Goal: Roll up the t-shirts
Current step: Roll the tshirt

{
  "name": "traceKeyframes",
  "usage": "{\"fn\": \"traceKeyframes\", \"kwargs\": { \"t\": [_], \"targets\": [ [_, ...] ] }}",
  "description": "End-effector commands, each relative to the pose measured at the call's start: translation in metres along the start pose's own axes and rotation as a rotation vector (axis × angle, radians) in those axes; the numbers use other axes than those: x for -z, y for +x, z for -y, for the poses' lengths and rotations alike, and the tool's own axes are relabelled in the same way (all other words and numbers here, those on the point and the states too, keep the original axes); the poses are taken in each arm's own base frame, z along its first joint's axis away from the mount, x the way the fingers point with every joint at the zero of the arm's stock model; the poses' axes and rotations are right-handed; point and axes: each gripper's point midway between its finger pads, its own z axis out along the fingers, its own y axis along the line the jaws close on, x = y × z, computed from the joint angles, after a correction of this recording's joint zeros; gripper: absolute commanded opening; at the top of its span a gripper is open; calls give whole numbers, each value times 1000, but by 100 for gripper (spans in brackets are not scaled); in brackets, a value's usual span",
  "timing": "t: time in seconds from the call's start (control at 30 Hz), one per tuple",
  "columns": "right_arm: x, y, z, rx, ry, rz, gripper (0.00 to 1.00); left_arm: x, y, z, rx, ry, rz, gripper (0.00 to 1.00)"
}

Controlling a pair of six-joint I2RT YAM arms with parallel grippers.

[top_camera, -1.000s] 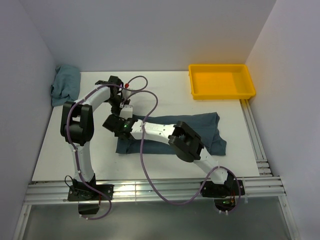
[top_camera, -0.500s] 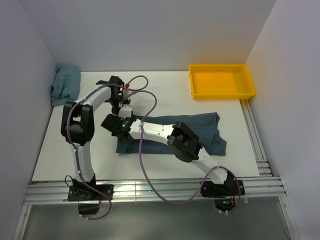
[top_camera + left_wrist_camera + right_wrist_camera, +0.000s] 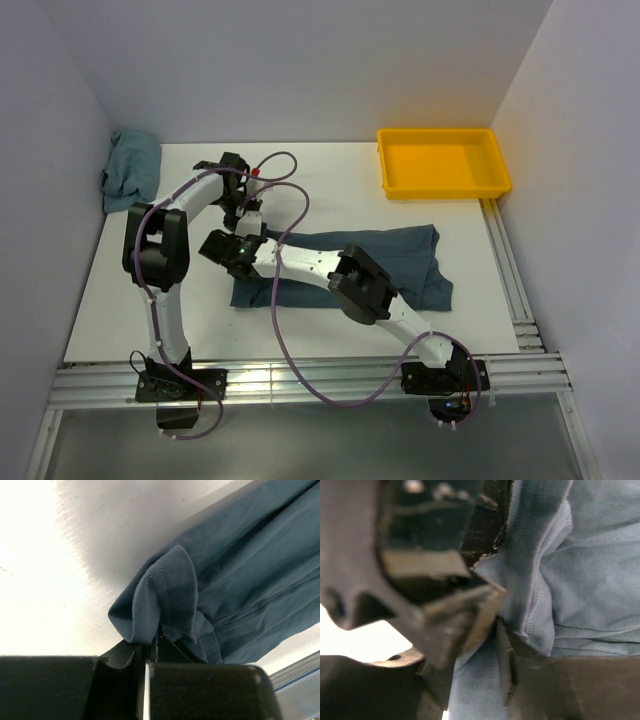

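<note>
The tee (image 3: pixel 400 262) lies on the white tabletop (image 3: pixel 330 190), a little to the right of the middle. It is laid out as a long band from left to right, with some loose folds at its right end. A yellow tray (image 3: pixel 445 192) stands behind it at the far right, apart from the fabric. A lighter blue cloth (image 3: pixel 130 168) sits bunched in the far left corner, well apart from the tee.

Both arms reach to the left end of the tee and meet there, very close to each other. The right arm stretches across the tee and covers much of its middle in the top view.

The left fingers (image 3: pixel 120 662) are closed together on the tee (image 3: pixel 240 570). They pinch a small fold at the hem, and this corner curls up and over above them. The rest of the fabric runs away to the right, over the tabletop.

The right fingers (image 3: pixel 545 690) stand at both sides of a fold of the tee (image 3: pixel 590 580), with only a narrow gap between them. The view is blurred and very near, so I cannot tell if they press the fabric or only stand around it. A dark part of the other arm fills the upper left of this view.
</note>
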Motion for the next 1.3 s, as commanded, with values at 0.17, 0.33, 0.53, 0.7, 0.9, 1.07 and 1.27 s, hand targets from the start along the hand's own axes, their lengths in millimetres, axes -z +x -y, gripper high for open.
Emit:
{"fn": "traceKeyframes", "kwargs": {
  "t": [0.17,0.33,0.53,0.7,0.9,1.07,1.27],
  "targets": [
    [-2,3,10,-31,-18,-20,11,8,-9,-2,-7,-25,19,4],
    [16,4,8,-80,-153,-34,1,14,-14,-3,-23,-35,36,18],
    [31,-7,10,-236,-363,-36,0,30,-30,3,-66,-8,97,45],
    [38,-11,12,-380,-544,-56,0,47,-40,13,-106,46,144,58],
    [43,-18,10,-531,-722,-87,0,68,-35,25,-132,206,210,64],
    [35,-27,15,-647,-800,-88,0,75,-14,25,-149,342,234,66],
    [29,-20,27,-712,-811,-125,0,43,9,22,-131,396,196,66]
  ]
}}
